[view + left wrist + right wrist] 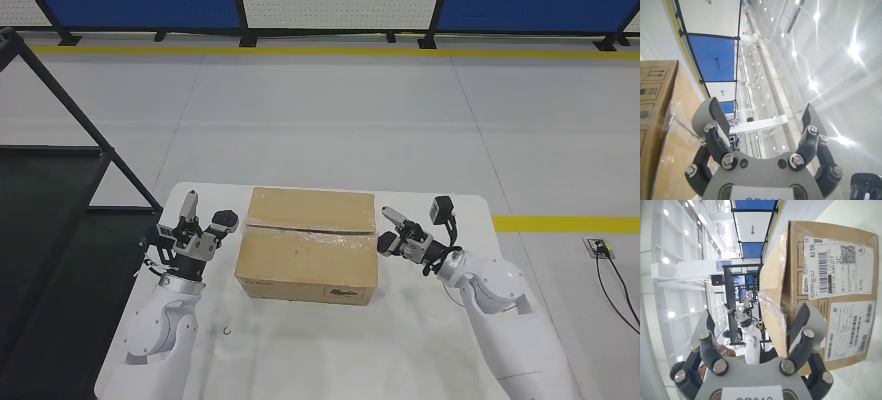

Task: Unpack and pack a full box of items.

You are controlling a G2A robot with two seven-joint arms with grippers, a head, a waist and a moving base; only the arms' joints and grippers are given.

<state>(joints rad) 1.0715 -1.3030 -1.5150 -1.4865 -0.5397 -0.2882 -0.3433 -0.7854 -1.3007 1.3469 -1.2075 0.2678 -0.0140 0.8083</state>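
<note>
While the brown box [307, 245] sits shut in the middle of the white table [300, 350], the left gripper [207, 214] is held up just beside one end of it. The right gripper [386, 230] is just beside the other end, and both have their fingers spread wide, holding nothing. Seen from its own wrist, the left gripper points up at the ceiling lights, while the right wrist view looks at the box's end with its white labels [836, 266] and the clear tape [770, 306] over the top seam.
</note>
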